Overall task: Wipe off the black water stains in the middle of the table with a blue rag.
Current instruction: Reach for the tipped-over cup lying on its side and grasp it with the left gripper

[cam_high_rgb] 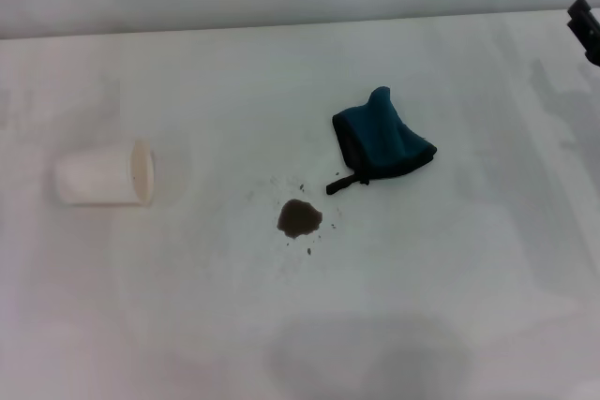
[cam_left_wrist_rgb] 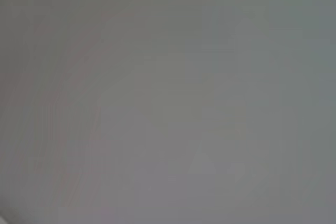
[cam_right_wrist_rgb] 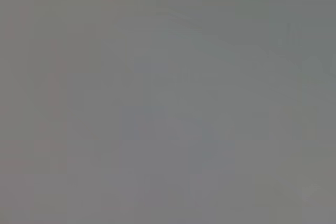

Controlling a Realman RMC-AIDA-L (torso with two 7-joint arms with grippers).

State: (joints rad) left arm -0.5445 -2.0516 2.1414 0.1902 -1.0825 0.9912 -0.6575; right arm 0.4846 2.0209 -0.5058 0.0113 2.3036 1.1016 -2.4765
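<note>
The blue rag (cam_high_rgb: 382,141) lies crumpled on the white table (cam_high_rgb: 469,306), just right of centre, with its black loop tag (cam_high_rgb: 343,183) pointing toward the stain. The black water stains (cam_high_rgb: 299,219) are a small dark blotch with specks around it, a little in front and to the left of the rag. Only a black tip of my right gripper (cam_high_rgb: 585,27) shows at the far right edge of the head view, well away from the rag. My left gripper is out of view. Both wrist views show only plain grey.
A white paper cup (cam_high_rgb: 105,174) lies on its side at the left of the table, its mouth facing right. The table's far edge (cam_high_rgb: 281,25) meets a pale wall at the back.
</note>
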